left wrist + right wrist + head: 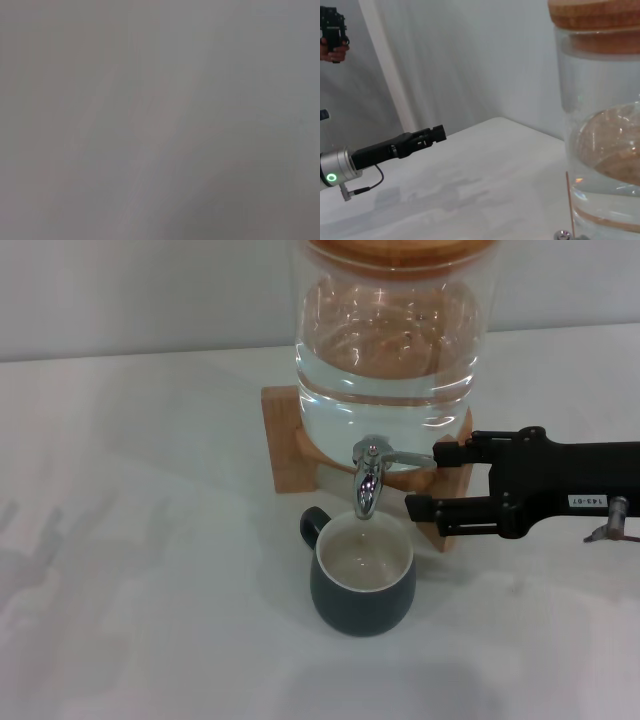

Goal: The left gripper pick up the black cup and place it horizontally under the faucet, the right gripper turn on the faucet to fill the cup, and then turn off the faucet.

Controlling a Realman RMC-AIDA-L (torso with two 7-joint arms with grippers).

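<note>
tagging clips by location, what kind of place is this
Probably a lab or test bench, not a home kitchen: a plain white table, a bare pale wall, and a glass water jar on a wooden stand staged alone with one cup.

Shiny chrome faucet [368, 480], matte black cup [362, 580]

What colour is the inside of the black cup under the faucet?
Cream-white inside the black cup, best seen in the head view.
</note>
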